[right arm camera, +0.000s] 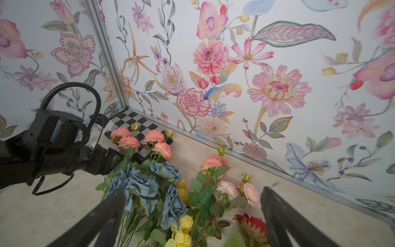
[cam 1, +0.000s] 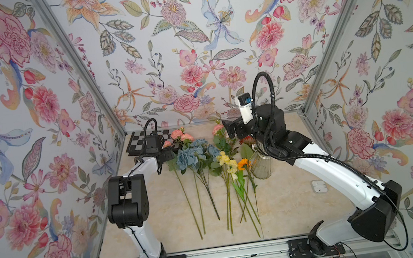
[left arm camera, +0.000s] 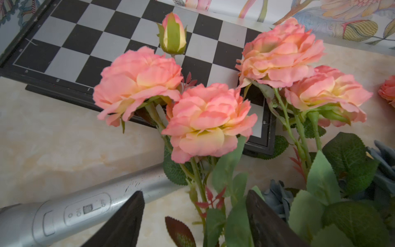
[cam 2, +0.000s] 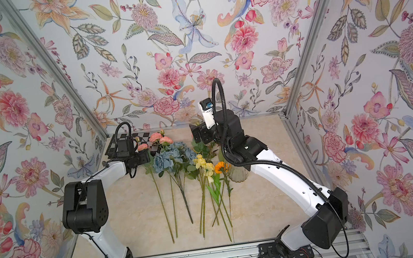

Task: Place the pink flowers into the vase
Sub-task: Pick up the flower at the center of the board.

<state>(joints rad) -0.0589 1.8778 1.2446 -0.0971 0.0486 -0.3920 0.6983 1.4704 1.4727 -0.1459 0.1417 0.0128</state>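
The ribbed clear-glass vase (cam 1: pixel 262 167) stands well apart from the chessboard (left arm camera: pixel 106 42), and the right gripper (right arm camera: pixel 193 190) hangs wide-jawed, holding nothing. The left gripper (left arm camera: pixel 194 192), jaws part open, straddles the thin green stems of the pink flowers (left arm camera: pixel 207 122), whose ruffled fabric blooms lie over the chessboard's corner. It should close on leafy stem, with leaves between the fingers.

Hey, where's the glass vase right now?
In both top views the vase stands right of the orange flower, at the flower row's right end, partly hidden by the right arm.
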